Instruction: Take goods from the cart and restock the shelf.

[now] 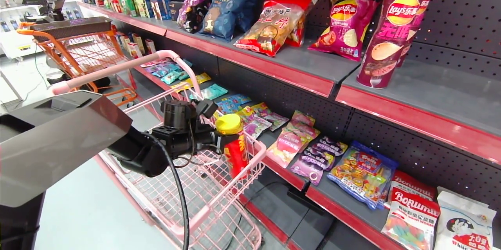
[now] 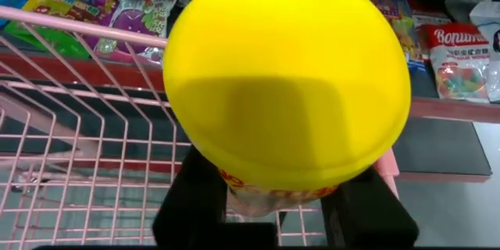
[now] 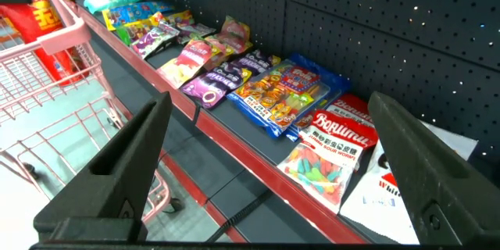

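Canister of crisps, red with a yellow lid: upright, inside the pink cart at its shelf-side corner.

- Left gripper: clamped on the canister's upper body just below the lid, one black finger on either side.
- Right gripper: fingers wide apart, nothing between them; hangs over the floor gap before the lower shelf.
- Step in hand, as judged: lifting the canister out. Keep it vertical, raise it until its base clears the cart rim, then carry it across.
- Likely destination: upper shelf, on the bare grey deck beside the purple canister.
- Edges: wire rim close by the canister; the upper shelf's red lip juts over the lower shelf, so come in from the front above it.
- Room: tight at the snack bags, open past the purple canister.
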Robot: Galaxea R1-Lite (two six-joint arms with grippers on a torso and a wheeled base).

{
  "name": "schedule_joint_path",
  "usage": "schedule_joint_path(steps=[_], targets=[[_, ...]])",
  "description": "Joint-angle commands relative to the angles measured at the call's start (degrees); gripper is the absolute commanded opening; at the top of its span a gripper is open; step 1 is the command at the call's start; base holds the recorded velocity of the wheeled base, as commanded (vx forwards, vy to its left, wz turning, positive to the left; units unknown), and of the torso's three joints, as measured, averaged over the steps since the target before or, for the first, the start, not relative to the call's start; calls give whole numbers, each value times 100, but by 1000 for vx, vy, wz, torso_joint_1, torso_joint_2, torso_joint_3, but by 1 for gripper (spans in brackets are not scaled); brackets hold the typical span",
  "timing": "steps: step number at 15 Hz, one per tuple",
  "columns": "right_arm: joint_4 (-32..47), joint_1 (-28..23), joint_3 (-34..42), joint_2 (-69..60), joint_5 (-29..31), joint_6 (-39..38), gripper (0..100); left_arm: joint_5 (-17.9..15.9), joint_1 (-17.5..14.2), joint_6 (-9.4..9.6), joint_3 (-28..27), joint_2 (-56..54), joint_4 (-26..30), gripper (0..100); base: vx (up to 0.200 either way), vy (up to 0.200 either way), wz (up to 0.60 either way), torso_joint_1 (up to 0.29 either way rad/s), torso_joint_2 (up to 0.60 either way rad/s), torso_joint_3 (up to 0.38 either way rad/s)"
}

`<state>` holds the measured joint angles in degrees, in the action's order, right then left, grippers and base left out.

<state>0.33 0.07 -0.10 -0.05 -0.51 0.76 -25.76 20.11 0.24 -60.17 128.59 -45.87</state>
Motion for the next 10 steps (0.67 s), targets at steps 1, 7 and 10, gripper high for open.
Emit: schedule_joint_path(steps=[1, 7, 10], targets=[[2, 1, 1, 5, -2, -5, 100, 115, -16, -24, 269, -369, -62, 0, 0, 0, 0, 0, 0, 0], [2, 1, 1, 5, -2, -14, 100, 686, -517, -24, 1807, -2980, 79, 0, 0, 0, 0, 0, 0, 0], [2, 1, 1, 5, 16, -14, 100, 880, -807, -24, 2519, -5344, 1186, 0, 0, 0, 0, 0, 0, 0]])
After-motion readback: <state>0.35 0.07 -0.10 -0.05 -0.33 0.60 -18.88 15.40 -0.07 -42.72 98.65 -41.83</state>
